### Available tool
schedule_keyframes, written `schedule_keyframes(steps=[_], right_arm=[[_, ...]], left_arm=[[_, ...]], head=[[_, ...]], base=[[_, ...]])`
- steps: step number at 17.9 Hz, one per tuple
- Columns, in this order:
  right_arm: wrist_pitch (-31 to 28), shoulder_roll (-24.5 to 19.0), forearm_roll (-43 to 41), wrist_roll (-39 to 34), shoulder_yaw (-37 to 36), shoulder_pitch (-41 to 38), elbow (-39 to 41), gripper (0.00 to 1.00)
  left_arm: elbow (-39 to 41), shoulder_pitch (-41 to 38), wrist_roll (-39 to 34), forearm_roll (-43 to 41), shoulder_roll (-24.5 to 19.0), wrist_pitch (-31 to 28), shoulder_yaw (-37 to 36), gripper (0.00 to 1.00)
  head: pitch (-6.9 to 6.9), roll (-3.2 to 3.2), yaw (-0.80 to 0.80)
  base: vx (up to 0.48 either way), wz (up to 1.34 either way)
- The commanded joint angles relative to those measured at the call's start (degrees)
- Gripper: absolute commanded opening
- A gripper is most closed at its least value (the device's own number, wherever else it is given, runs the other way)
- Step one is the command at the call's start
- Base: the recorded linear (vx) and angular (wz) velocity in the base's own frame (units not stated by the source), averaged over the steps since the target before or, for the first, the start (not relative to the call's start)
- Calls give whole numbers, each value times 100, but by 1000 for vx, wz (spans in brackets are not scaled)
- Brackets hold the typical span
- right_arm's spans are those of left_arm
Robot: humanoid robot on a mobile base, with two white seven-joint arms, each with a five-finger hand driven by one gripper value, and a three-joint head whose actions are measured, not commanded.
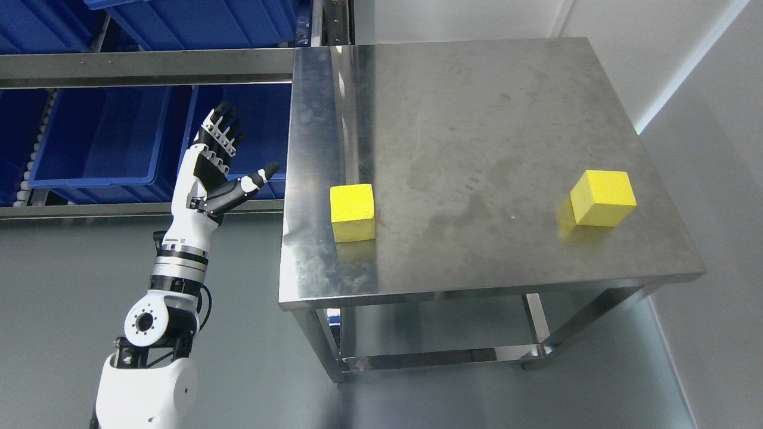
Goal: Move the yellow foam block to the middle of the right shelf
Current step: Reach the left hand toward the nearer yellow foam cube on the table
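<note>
In the head view the left arm comes up from the lower left corner, its white forearm rising almost straight and ending in the left hand, which is held up in the air to the left of the steel counter, off its surface and touching nothing. The palm is upright, the four fingers stretched upward and close together, and the thumb sticks out sideways toward the counter's left edge; the hand is open and holds nothing. Behind the hand stand blue bins on a metal rack, all of it left of the counter. Two yellow foam blocks lie on the counter. The nearer yellow block sits flat close to the counter's left edge and toward its front, just to the right of the outstretched thumb and a little lower in the picture, clearly apart from it with the counter's rim between them. The far yellow block rests near the counter's right edge, turned slightly on its base, well apart from the hand and from the other block, with bare steel between the two. Both blocks stand upright on one face and throw faint yellow reflections on the metal. The right arm does not show.
</note>
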State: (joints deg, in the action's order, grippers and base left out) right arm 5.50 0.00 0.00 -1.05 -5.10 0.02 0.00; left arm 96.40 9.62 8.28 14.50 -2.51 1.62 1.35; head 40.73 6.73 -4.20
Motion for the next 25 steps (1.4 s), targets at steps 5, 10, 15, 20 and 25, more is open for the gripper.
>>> schedule_keyframes(steps=[5, 10, 15, 20, 25], right_arm=[[4, 100, 0, -1, 0, 7, 100, 100], [4, 100, 0, -1, 0, 7, 100, 100], [4, 100, 0, -1, 0, 7, 100, 100], [4, 100, 0, -1, 0, 16, 100, 100], [4, 100, 0, -1, 0, 7, 100, 100]], left_arm=[[-7, 57, 51, 0, -592, 83, 304, 100], [-7, 31, 86, 9, -1329, 372, 445, 100], [-7, -30, 2682, 9, -1559, 997, 445, 100], [-436, 153, 3742, -735, -1568, 1006, 436, 100], [-982, 777, 3742, -1247, -1507, 1007, 392, 100]], head=[[0, 0, 0], [0, 0, 0], [0, 0, 0], [0, 0, 0], [0, 0, 0]], base=[[-107, -276], [-84, -52], [-19, -76], [-19, -173], [10, 62]])
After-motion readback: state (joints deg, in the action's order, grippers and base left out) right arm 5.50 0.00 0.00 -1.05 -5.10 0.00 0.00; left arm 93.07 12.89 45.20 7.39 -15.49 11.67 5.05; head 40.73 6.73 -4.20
